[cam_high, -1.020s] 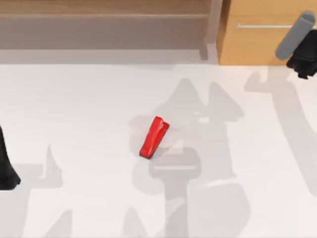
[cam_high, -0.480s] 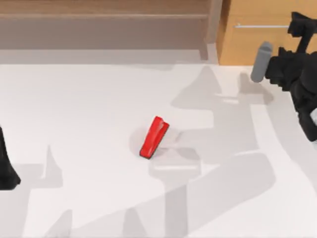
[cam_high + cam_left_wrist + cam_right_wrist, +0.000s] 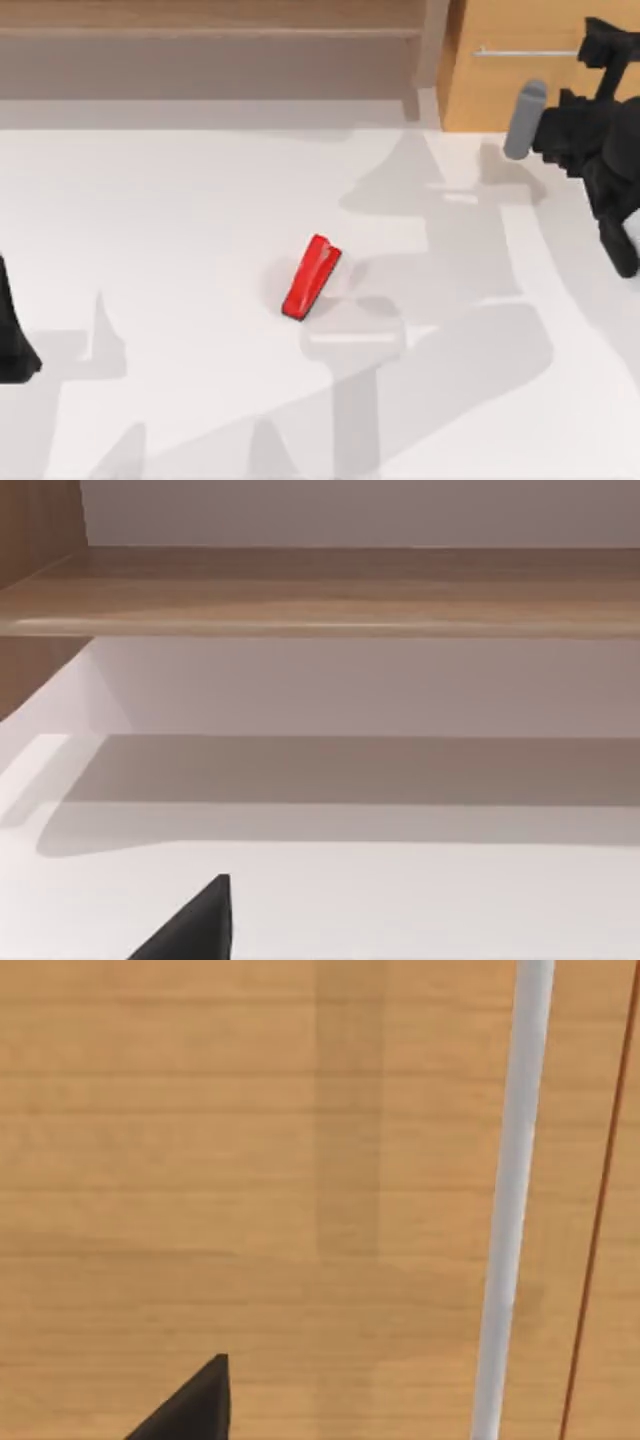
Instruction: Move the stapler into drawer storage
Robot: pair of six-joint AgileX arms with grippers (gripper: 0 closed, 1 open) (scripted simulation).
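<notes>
White table (image 3: 150,220), red stapler (image 3: 310,277) lying mid-table

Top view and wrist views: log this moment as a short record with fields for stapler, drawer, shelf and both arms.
stapler: red, lying on the white table near its middle, untouched
drawer: tan front at the table's far right, shut; silver handle close before the right wrist camera
shelf: long brown, open, far left
right gripper: at the drawer front by the handle
left arm: parked at the table's left edge
</notes>
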